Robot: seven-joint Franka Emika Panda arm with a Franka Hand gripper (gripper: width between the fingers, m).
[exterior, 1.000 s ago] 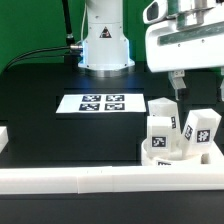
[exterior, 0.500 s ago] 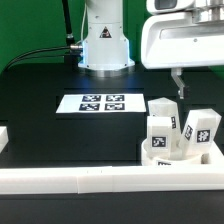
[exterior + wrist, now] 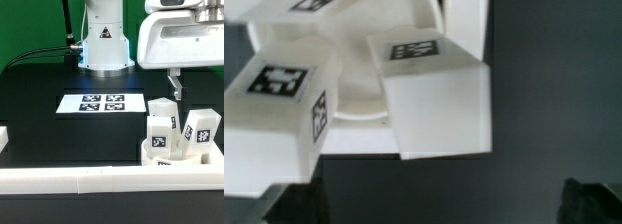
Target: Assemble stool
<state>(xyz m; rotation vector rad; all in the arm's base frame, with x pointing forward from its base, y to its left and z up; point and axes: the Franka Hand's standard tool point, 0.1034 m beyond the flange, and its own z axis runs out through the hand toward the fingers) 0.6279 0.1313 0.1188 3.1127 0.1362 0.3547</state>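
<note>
The stool parts stand together at the exterior view's right front. The round white seat [image 3: 186, 157] lies against the front rail, and three tagged leg blocks [image 3: 163, 135] [image 3: 199, 131] [image 3: 160, 108] stand upright in it. My gripper [image 3: 441, 206] hangs open above and just behind them, with nothing between its dark fingertips [image 3: 285, 206]. One finger [image 3: 173, 84] shows in the exterior view, above the rear block. In the wrist view, tagged leg blocks [image 3: 434, 95] [image 3: 274, 100] fill the upper left of the picture and a strip of the seat [image 3: 358, 110] shows between them.
The marker board [image 3: 103, 103] lies flat on the black table in front of the robot base [image 3: 105, 40]. White border rails run along the front [image 3: 80, 180] and the exterior view's left edge [image 3: 3, 138]. A black cable [image 3: 40, 55] trails at the back left.
The gripper has turned, still open. The stool parts have not moved.
</note>
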